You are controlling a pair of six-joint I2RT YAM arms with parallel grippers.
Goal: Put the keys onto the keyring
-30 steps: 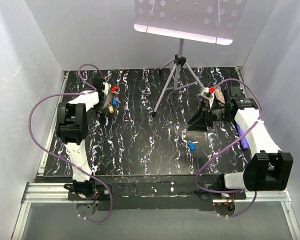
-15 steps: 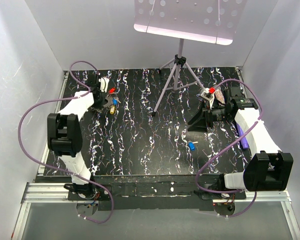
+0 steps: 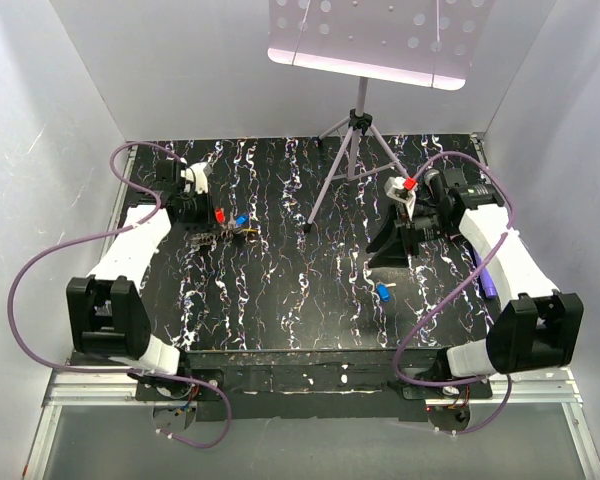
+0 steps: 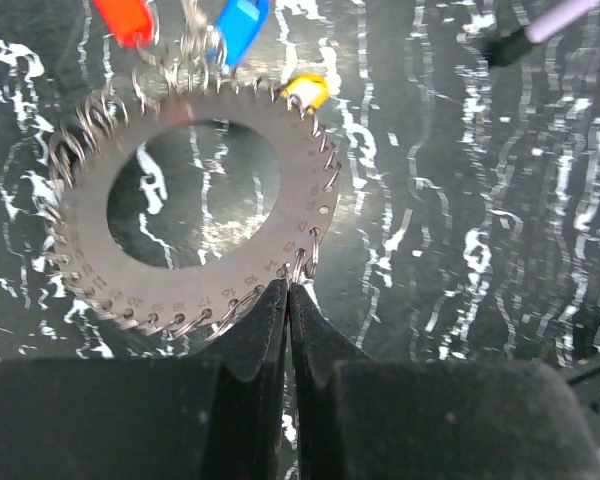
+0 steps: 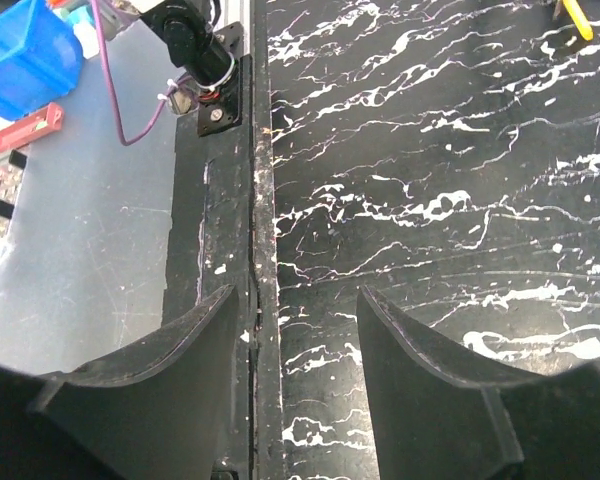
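Bright diffuse light, sheen on the glossy table (image 4: 430, 250), near fingers (image 4: 250, 345) soft-focused.

A black marbled table (image 3: 300, 300) fills the middle of the frame. A tripod stand (image 3: 356, 140) with a perforated plate (image 3: 370, 35) is at upper centre; a thick purple tube (image 3: 489, 283) lies at right.

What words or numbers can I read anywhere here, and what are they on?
On the keyring: tiny stamped characters around its face, too small and blurred to read.
On the keys: no readable marks.
Elsewhere: no readable text.
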